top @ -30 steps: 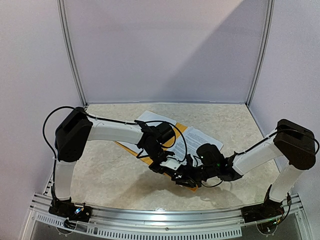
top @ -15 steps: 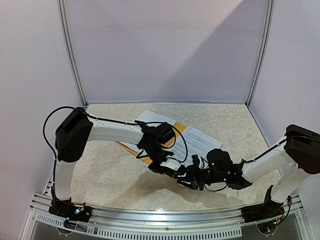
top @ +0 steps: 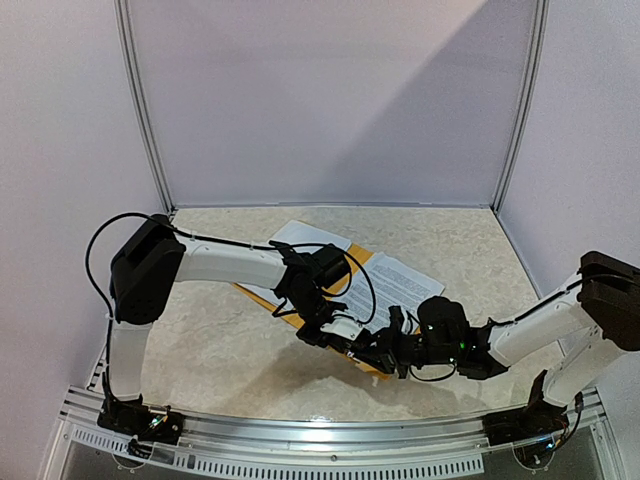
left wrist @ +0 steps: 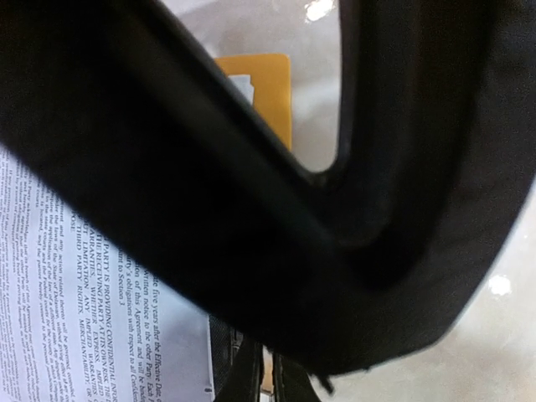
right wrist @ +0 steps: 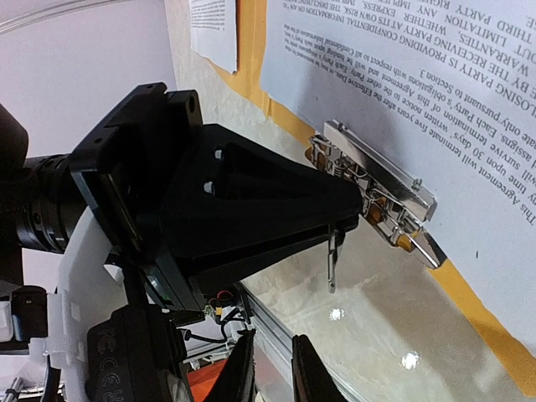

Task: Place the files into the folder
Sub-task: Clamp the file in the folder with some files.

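The orange-yellow folder (top: 358, 256) lies open and flat on the bench (top: 200, 330), set at a slant, and the files (top: 405, 282) lie on top of it. One printed sheet covers most of its right half and another overhangs its far left corner. Both arms reach in over the folder's near edge, where their tools meet tip to tip. The left tool (right wrist: 362, 201) comes at the folder from its left side, with its tips closed on the near end of the metal clip (right wrist: 381, 188). In the right wrist view the clip sits on the sheet close to the folder's near edge, and a thin metal tab hangs down from the pinch point. A strip of orange shows along the sheet's border on that side. The right tool (right wrist: 272, 368) hovers just off the folder's near edge, facing the left tool. Its two fingertips stand only narrowly apart, with nothing between them and touching neither clip nor paper. From above it sits right beside the left tool (top: 366, 349) — the two nearly touch over the folder's near corner. The left wrist view is mostly blocked by a dark blurred shape; past it a patch of the folder's orange shows, with printed text on a sheet lower left.
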Action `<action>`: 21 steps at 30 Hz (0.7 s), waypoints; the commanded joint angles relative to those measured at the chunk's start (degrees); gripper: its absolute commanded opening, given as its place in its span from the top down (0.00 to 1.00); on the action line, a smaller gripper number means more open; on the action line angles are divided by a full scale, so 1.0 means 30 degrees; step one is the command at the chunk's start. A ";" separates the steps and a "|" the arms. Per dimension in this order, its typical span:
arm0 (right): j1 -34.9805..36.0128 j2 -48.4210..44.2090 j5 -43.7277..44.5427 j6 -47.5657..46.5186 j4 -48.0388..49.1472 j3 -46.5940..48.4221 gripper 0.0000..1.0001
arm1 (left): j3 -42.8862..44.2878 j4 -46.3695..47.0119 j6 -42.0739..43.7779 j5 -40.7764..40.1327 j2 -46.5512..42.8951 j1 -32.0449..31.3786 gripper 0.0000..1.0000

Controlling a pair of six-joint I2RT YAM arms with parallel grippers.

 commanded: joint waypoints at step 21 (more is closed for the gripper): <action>0.0066 0.2024 0.1452 0.0318 0.1209 0.0710 0.80 | -0.0445 -0.1019 -0.0461 -0.1705 0.0835 -0.0064 1.00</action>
